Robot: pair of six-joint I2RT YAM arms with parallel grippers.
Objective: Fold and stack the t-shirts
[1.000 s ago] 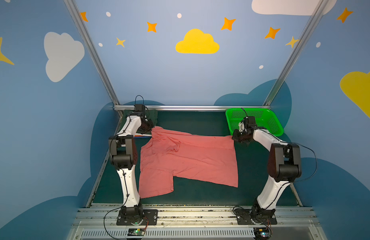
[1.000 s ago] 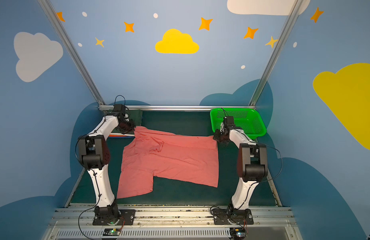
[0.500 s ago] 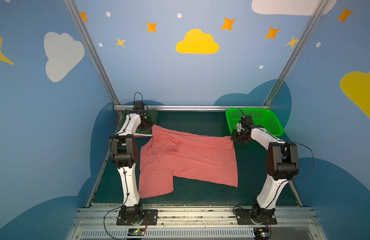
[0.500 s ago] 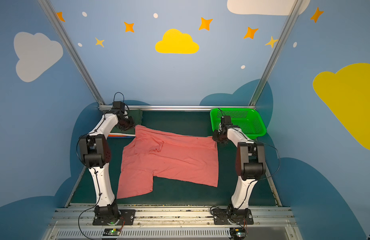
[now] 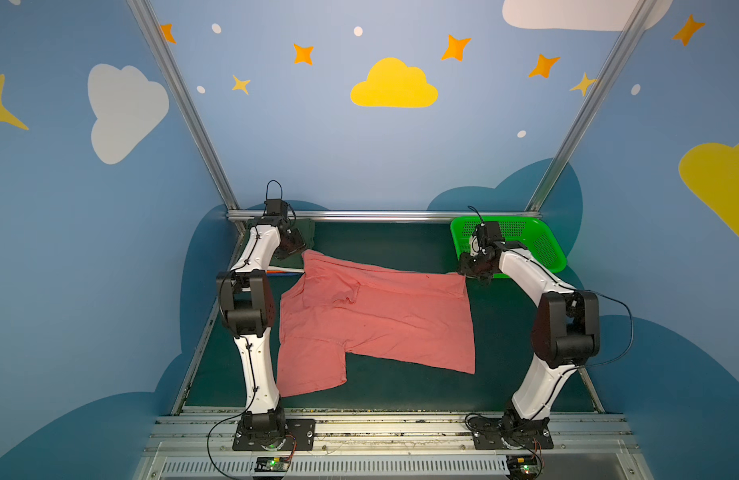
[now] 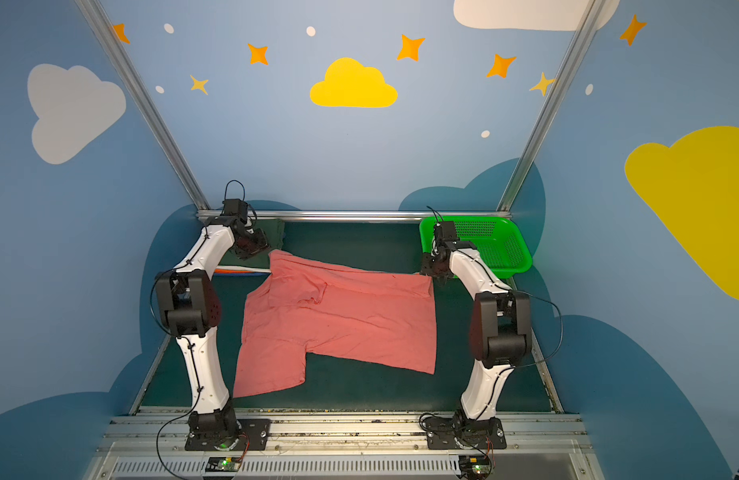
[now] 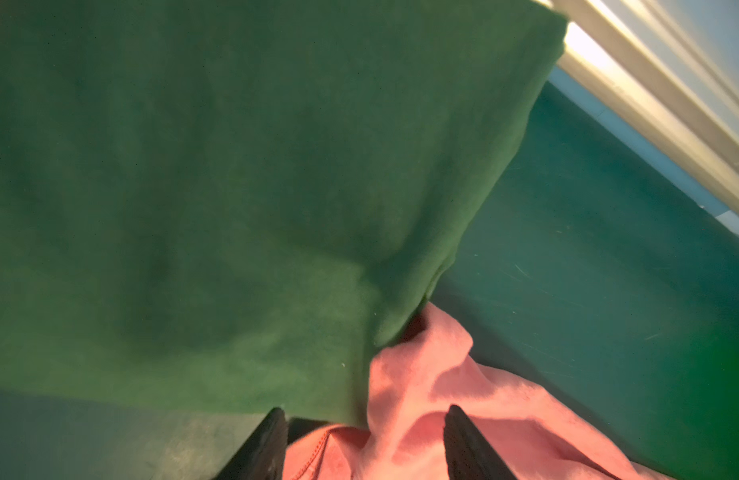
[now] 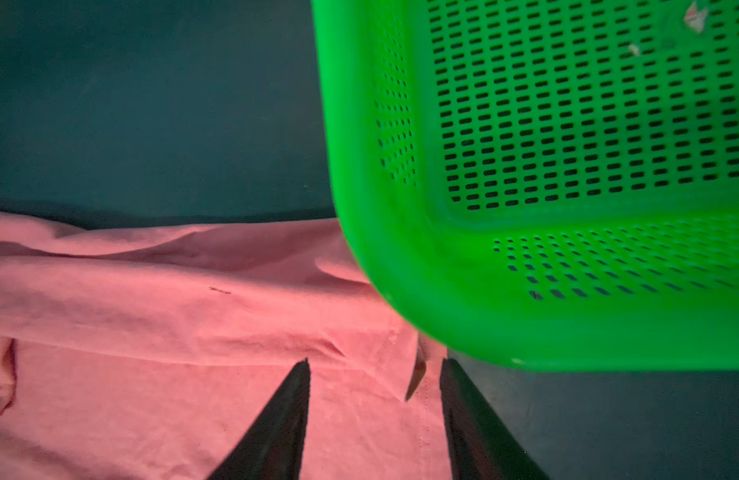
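Left wrist view: left fingers (image 7: 264,449) parted, empty, like right fingers (image 8: 276,428); best lift straight off the salmon-pink cloth t-shirt (image 5: 376,324), no dragging.

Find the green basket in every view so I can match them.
Top view: the basket stands in the far right corner of the table.
Top view: the basket is in that same far right corner.
Right wrist: it fills much of the picture, its corner beside the edge of the pink shirt.
Left wrist: not clearly there; only a green haze at the frame edge.
Shared landmark: the pink shirt, in all four views.
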